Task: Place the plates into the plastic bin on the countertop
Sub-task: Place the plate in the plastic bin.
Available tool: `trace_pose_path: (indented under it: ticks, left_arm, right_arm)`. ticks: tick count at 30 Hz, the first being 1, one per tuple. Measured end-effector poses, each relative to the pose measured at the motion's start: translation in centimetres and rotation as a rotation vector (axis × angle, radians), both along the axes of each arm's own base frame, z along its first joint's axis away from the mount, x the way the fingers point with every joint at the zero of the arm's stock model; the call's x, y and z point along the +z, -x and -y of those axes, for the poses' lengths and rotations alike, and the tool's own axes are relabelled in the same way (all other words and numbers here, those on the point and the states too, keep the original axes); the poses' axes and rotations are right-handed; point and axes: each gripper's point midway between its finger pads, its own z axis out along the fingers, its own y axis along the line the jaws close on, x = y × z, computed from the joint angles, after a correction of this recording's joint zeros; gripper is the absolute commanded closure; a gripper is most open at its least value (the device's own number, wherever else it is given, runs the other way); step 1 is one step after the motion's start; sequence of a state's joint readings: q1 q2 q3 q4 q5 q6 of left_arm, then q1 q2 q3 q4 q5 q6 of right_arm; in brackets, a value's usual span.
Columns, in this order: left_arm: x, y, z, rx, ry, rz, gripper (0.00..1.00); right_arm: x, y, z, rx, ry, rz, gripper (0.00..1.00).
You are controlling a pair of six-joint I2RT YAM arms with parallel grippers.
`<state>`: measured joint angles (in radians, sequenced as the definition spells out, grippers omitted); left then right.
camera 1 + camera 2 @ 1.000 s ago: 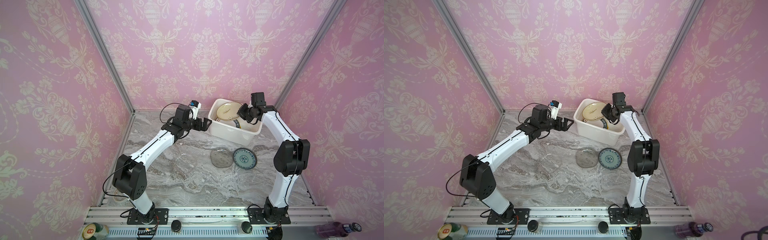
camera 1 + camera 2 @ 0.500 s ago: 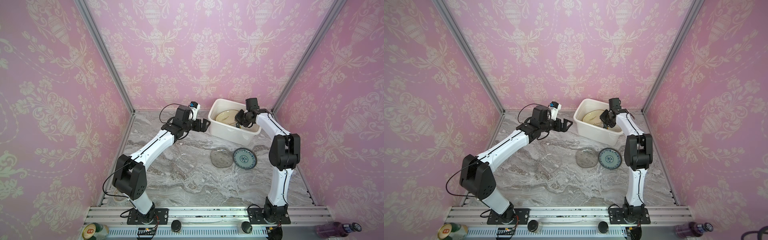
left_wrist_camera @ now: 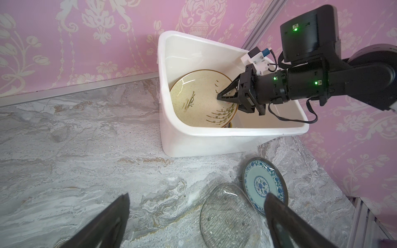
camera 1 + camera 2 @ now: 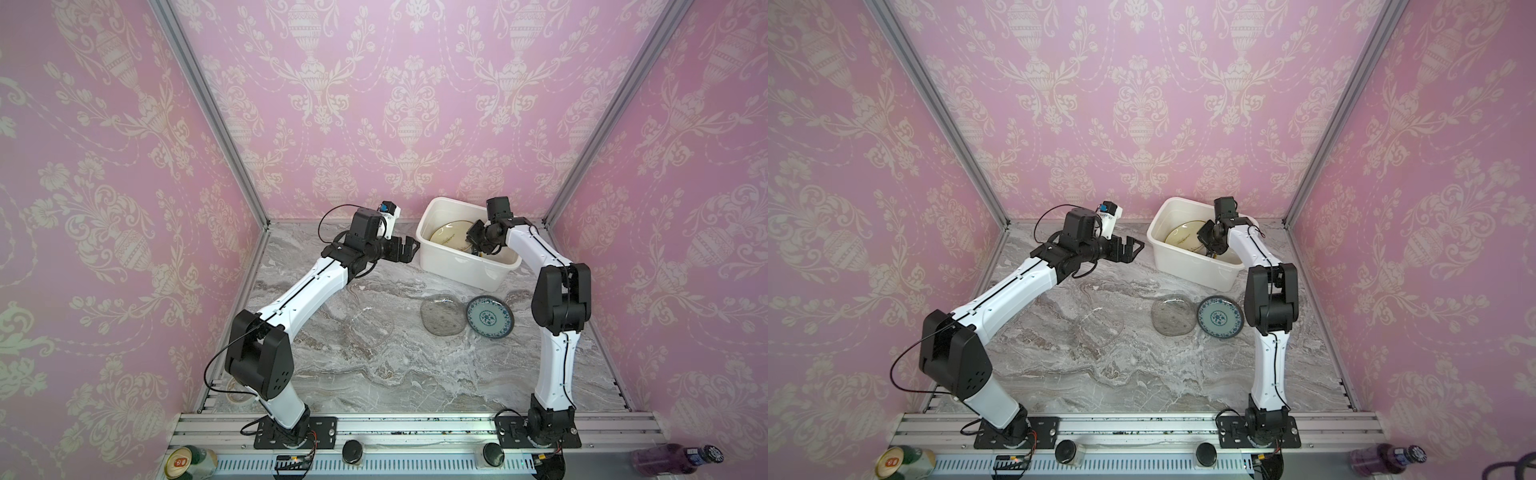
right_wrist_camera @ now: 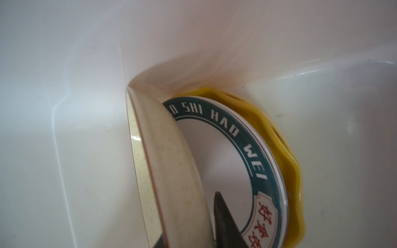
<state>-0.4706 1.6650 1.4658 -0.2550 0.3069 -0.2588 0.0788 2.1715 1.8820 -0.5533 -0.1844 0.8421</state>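
**A:** Pink damask walls (image 4: 395, 104) are boxing in three sides here, and the grey marbled countertop (image 4: 374, 374) is stretching out beneath them.

**B:** And the plastic bin (image 4: 461, 268) is sitting at the back of it, toward the right corner. The cream plate (image 3: 197, 96) is leaning tilted inside, its far edge against the bin's wall.

**A:** The right wrist view is showing what is lying under it: a white plate (image 5: 225, 154) with a dark lettered rim, resting on a yellow scalloped plate (image 5: 287, 158).

**B:** The right gripper (image 3: 220, 98) is reaching down into the bin. Its fingers (image 5: 224, 216) are straddling the cream plate's rim, close on either side (whether they are actually squeezing it, I cannot tell).

**A:** Out on the countertop, near the bin's front wall, the teal patterned plate (image 4: 489, 319) is lying flat beside the grey glass plate (image 4: 442, 315), rims touching.

**B:** The clear glass plate (image 4: 372, 328) is lying apart from those two, further left, nearly vanishing into the marble.

**A:** The left gripper (image 4: 413, 250) is hovering just beside the bin's left end, jaws spread wide, gripping nothing.

**B:** Out past the front rail, a can (image 4: 187, 461) and a purple bottle (image 4: 673, 459) are sitting at opposite corners.
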Motion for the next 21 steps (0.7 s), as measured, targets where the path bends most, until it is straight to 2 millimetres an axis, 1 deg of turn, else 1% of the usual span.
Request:
trace_pose_path:
  ticks: [5,9,11,17,21]
  left_arm:
    - [0.3,-0.1,0.1,-0.004,-0.005,0.006,0.01]
    - [-0.3,-0.2,0.1,-0.004,-0.011,-0.009,0.01]
    - [-0.6,-0.2,0.1,-0.003,-0.014,-0.014,0.01]
    - [-0.8,-0.2,0.0,0.0,-0.023,-0.018,0.01]
    - [-1.0,-0.2,-0.2,0.007,-0.035,-0.021,0.01]
  right_arm:
    - [-0.2,0.0,0.0,0.0,0.004,-0.004,0.63]
    - [-0.3,0.1,0.2,-0.007,0.015,-0.009,0.58]
    - [-0.4,0.1,0.3,-0.008,0.018,-0.012,0.54]
    - [-0.6,0.3,0.4,-0.01,0.025,-0.021,0.49]
    - [-0.8,0.4,0.5,-0.01,0.03,-0.027,0.43]
